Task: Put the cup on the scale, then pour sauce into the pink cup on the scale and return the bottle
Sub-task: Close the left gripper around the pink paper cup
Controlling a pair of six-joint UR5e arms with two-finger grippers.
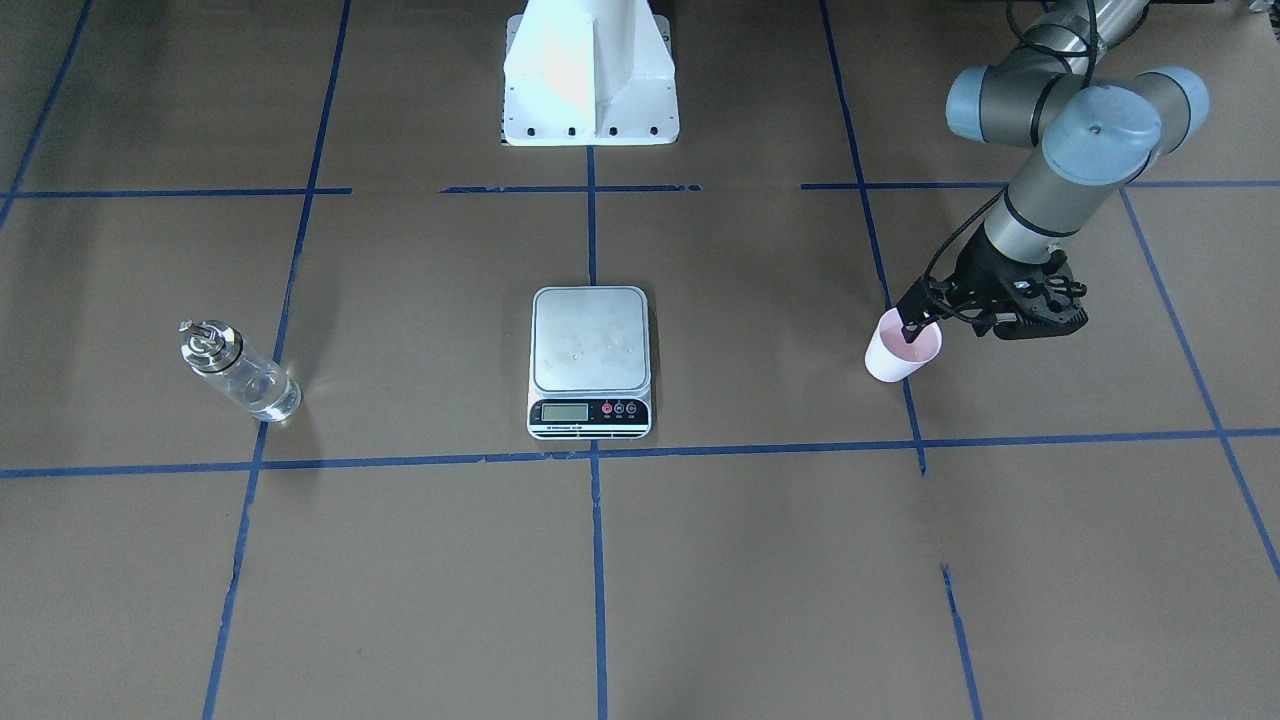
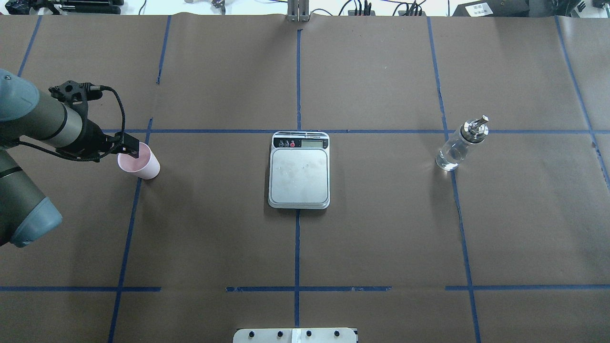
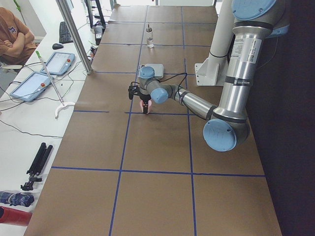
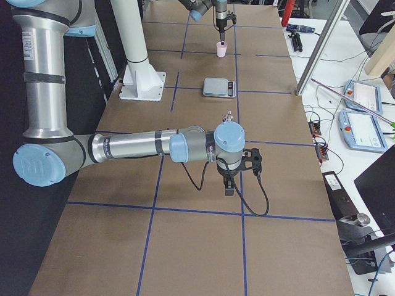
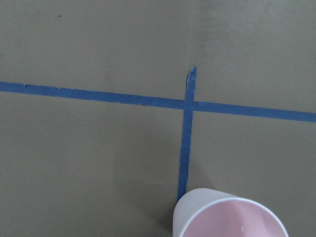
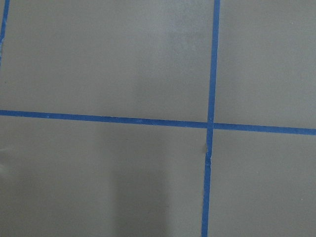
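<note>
Brown paper tabletop (image 2: 381,228), tapered pink cup (image 2: 143,166), flat metal scale (image 2: 299,176)

The scale (image 1: 589,340) is dull brushed metal, the bottle (image 1: 245,378) glossy glass.

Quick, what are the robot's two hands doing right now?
Left gripper: jaws at the cup's rim, cannot tell if they grip it.
Right gripper: nothing in it; open or closed cannot be told.

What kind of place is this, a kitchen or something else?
Probably a robotics lab, not a kitchen: the table wears brown paper gridded with blue tape, a left arm and a right arm are mounted at it, and a side bench holds control tablets.
</note>
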